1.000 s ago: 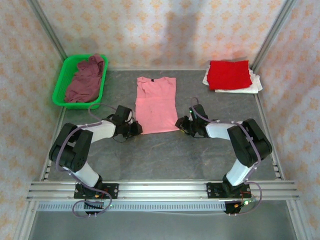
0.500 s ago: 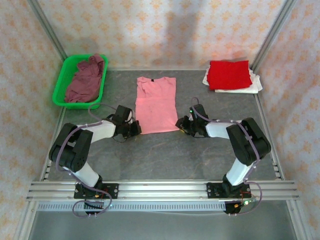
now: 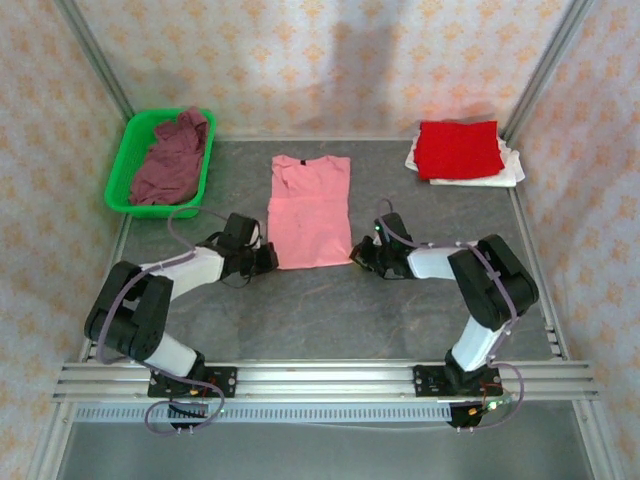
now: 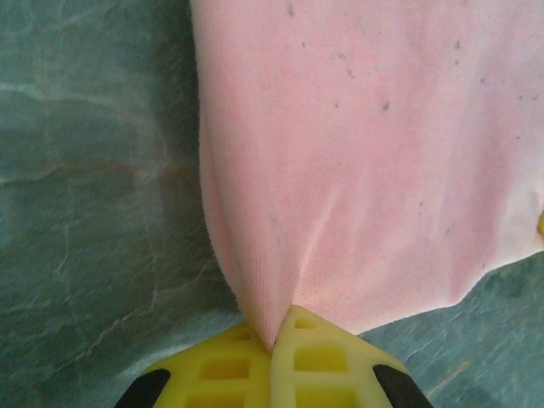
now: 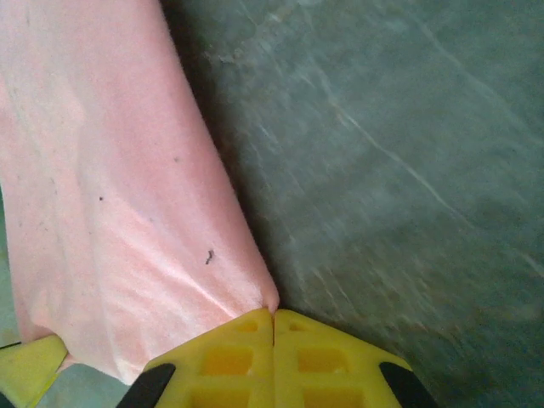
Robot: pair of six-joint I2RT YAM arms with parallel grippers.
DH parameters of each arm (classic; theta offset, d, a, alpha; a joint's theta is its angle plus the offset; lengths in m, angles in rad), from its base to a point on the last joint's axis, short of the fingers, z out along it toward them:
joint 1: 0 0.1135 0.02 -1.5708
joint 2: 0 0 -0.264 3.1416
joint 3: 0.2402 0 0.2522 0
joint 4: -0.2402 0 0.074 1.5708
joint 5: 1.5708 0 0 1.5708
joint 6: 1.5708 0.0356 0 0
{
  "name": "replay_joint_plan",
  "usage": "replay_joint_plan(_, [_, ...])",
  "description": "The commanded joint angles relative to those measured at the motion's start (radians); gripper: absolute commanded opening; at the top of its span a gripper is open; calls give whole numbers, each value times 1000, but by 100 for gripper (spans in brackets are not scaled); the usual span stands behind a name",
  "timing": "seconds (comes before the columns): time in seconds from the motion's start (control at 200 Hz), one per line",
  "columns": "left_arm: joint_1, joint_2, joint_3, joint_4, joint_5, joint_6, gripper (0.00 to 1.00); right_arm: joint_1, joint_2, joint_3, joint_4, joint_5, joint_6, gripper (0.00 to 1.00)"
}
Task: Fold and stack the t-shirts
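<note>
Pink t-shirt [image 3: 310,205] lies lengthwise, collar at frame top. Left gripper [image 3: 268,258] and newly closed right gripper [image 3: 357,252] pinch its bottom corners.

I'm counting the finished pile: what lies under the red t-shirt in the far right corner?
A white t-shirt lies under the red t-shirt, its edges poking out left, right and near. Its middle is covered, as is anything beneath.

A green plastic basket [image 3: 125,160] sits at the far left corner of the grey marbled table [image 3: 330,310].
</note>
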Motion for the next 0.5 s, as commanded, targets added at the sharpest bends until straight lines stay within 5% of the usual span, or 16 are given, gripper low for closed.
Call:
replay_joint_plan(0.0, [-3, -73, -73, -80, 5, 41, 0, 21, -83, -91, 23, 1, 11, 0])
replay_joint_plan(0.295, [-94, -495, -221, -273, 46, -30, 0, 198, -409, -305, 17, 86, 134, 0])
replay_joint_plan(0.495, [-98, -646, -147, -383, 10, -42, 0, 222, -629, -246, -156, 232, 107, 0])
